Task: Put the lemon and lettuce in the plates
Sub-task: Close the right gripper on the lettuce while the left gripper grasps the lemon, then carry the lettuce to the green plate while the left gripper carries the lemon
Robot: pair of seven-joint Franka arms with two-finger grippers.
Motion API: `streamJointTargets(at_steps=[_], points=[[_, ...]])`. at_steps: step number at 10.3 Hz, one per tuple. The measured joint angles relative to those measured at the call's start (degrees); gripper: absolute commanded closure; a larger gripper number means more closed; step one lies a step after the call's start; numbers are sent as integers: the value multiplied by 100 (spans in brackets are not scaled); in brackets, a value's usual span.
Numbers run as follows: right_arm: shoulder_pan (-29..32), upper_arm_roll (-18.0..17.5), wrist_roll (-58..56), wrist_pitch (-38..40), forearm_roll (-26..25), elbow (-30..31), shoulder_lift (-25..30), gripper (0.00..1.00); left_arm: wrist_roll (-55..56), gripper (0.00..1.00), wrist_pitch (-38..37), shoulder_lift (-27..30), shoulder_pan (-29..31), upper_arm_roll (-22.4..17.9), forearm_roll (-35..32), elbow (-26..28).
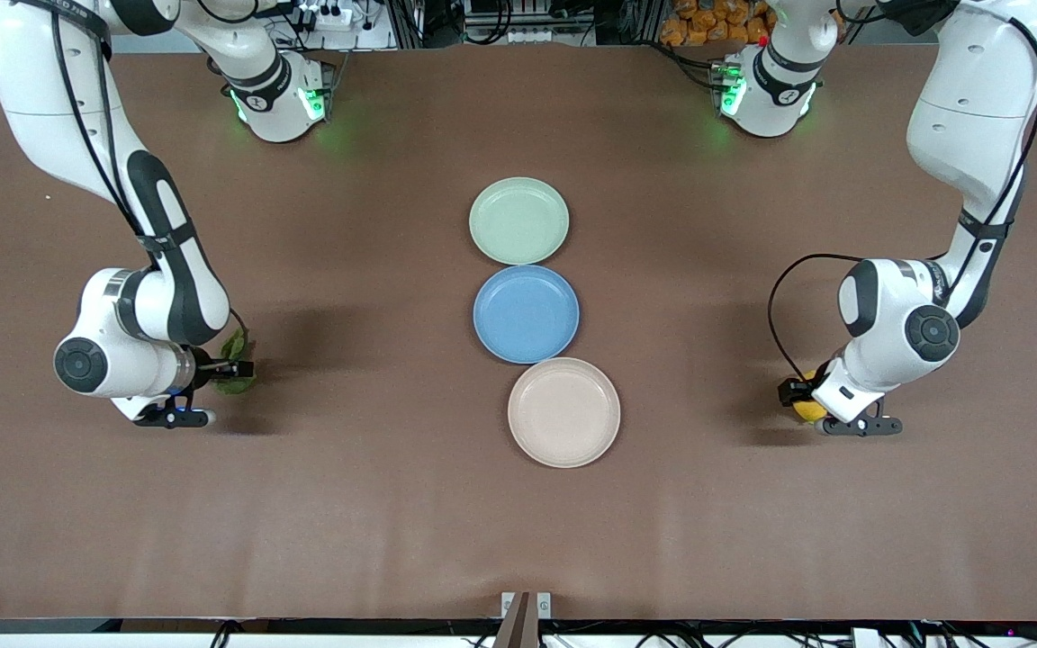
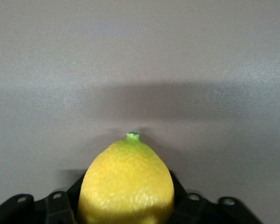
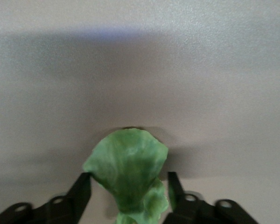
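Note:
The yellow lemon [image 1: 809, 410] lies on the table at the left arm's end, half hidden under my left gripper [image 1: 798, 396]. In the left wrist view the lemon [image 2: 126, 182] fills the gap between the open fingers [image 2: 74, 186], which sit close against its sides. The green lettuce [image 1: 235, 347] lies at the right arm's end. My right gripper [image 1: 232, 369] is low over it. In the right wrist view the lettuce [image 3: 128, 170] lies between the open fingers [image 3: 81, 189], with gaps showing. The mint green plate [image 1: 518, 220] and the beige plate [image 1: 563, 411] stand empty mid-table.
A bright blue plate [image 1: 526, 313] sits between the mint green and beige plates, touching both, in a line down the middle of the brown table [image 1: 347, 504]. Both arms' bases stand along the table edge farthest from the front camera.

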State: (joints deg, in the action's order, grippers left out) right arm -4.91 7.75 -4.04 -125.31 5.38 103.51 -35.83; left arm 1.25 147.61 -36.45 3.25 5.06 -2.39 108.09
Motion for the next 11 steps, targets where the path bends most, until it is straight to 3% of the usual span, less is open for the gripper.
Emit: streamJointTargets(at_steps=[1, 4, 8, 11], points=[[0, -1, 0, 0, 0, 0, -1, 100, -58, 81, 8, -3, 16, 0, 0, 1], [0, -1, 0, 0, 1, 0, -3, 100, -82, 81, 68, 60, 31, 1, 0, -50], [-9, -9, 0, -20, 4, -57, 78, 100, 12, 81, -851, 632, -121, 19, 0, -294], [-30, -158, 6, -2, 27, -113, 335, 100, 570, 81, -1021, 739, -496, 37, 0, -473]])
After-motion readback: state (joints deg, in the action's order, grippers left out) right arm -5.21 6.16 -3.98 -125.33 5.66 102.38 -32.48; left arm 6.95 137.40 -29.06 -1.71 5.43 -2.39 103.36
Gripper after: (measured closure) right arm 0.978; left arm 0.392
